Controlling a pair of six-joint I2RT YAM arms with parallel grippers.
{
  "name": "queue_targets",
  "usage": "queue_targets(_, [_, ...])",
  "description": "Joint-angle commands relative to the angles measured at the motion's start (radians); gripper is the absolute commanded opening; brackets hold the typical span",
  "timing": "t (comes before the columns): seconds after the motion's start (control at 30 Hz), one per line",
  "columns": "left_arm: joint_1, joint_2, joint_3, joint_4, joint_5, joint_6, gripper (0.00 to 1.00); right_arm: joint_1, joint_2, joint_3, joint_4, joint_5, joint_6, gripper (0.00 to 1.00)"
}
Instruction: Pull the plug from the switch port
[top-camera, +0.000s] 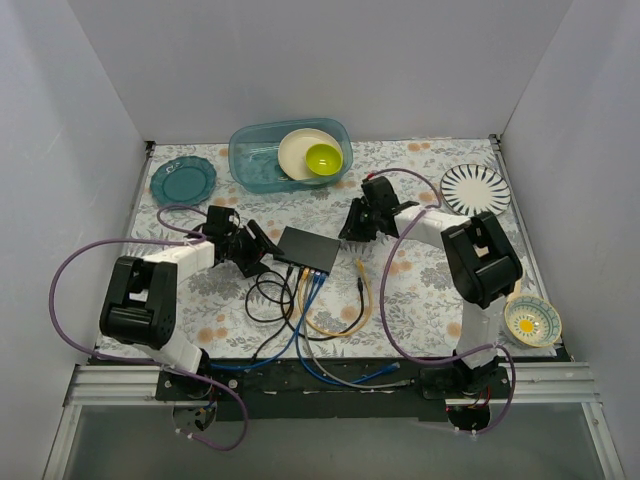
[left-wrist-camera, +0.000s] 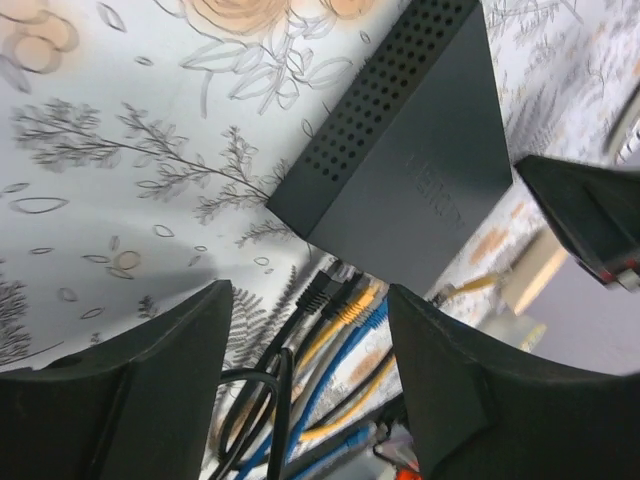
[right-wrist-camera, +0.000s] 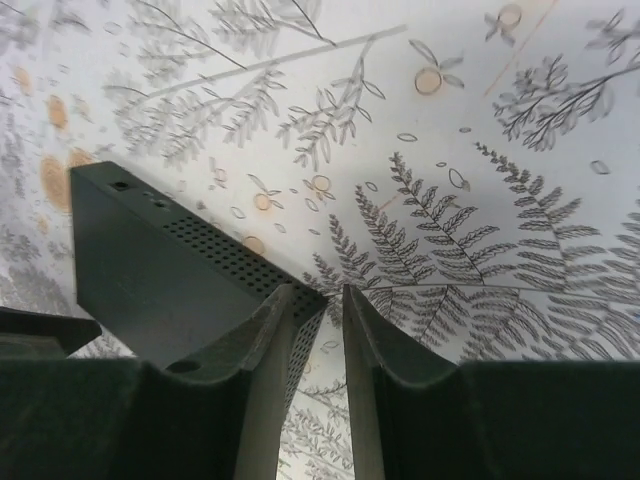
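Left hand spread wide, switch just ahead

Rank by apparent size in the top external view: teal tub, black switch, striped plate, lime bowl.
1. teal tub
2. striped plate and switch: too close to rank
3. lime bowl

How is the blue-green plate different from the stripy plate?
The teal plate is one plain colour with a wavy rim and sits at the far left. The striped plate has black-and-white rays and a smooth rim, and sits at the far right. Both are round, empty and lying flat.
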Motion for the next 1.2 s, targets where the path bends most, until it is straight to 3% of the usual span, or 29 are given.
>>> queue_targets(0.0, [0.007,-0.133,0.030,-0.065,-0.168,0.008,0.64,-0.002,-0.180,0.024,0.009,0.144,-0.025,0.35])
queue_targets(0.07, [0.019,-0.186,0.069,-0.141,-0.292,0.002,0.65,0.005,-0.201,0.044,0.088,0.070,-0.043,0.36])
queue_targets(0.13, [0.026,-0.205,0.093,-0.169,-0.318,0.002,0.66,0.019,-0.180,0.048,0.171,-0.158,-0.027,0.35])
queue_targets(0.2, [0.031,-0.211,0.124,-0.178,-0.286,0.002,0.67,0.028,-0.099,0.055,0.303,-0.327,0.097,0.34])
queue_targets(0.23, [0.031,-0.207,0.135,-0.174,-0.269,0.005,0.67,0.033,-0.067,0.055,0.334,-0.441,0.127,0.25])
queue_targets(0.3, [0.036,-0.190,0.153,-0.119,-0.150,0.010,0.67,0.059,-0.016,0.038,0.392,-0.491,0.152,0.22])
queue_targets(0.57, [0.037,-0.113,0.073,0.148,0.159,-0.052,0.63,0.080,0.079,0.032,0.333,-0.542,0.120,0.20])
queue_targets(0.7, [0.037,-0.147,-0.016,0.232,0.182,-0.044,0.64,0.080,0.101,0.078,0.130,-0.435,0.014,0.18])
queue_targets(0.87, [0.037,-0.141,-0.105,0.295,0.202,-0.042,0.62,0.080,0.127,0.083,0.007,-0.369,-0.026,0.15])
queue_targets(1.17, [0.037,-0.082,-0.188,0.375,0.218,-0.033,0.52,0.080,0.179,0.077,-0.027,-0.349,-0.033,0.12])
